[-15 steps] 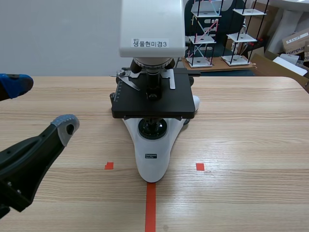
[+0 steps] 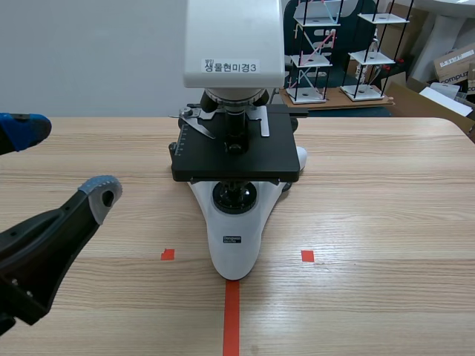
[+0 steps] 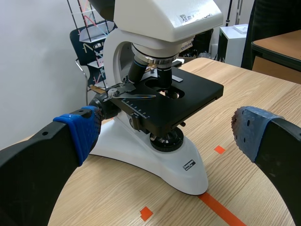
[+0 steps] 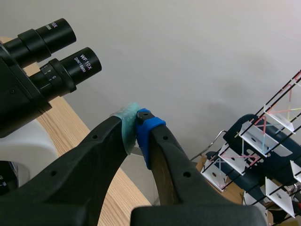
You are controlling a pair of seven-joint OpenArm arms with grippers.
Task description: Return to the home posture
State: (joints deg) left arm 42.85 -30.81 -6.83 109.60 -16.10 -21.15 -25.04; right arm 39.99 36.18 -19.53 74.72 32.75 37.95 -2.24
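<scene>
A lab — microscope [image 2: 236,148] on a wooden table [image 2: 386,208]

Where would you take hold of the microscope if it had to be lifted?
On the microscope, probably the curved white neck, approached from the side behind the black stage. It looks like the one narrow, sturdy span. The head is wide, and the base lies low and flat.

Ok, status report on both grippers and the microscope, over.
Left gripper open, empty, beside the white-and-black microscope. Right gripper shut on nothing, near its black eyepieces. Nothing visible blocking either arm.
</scene>
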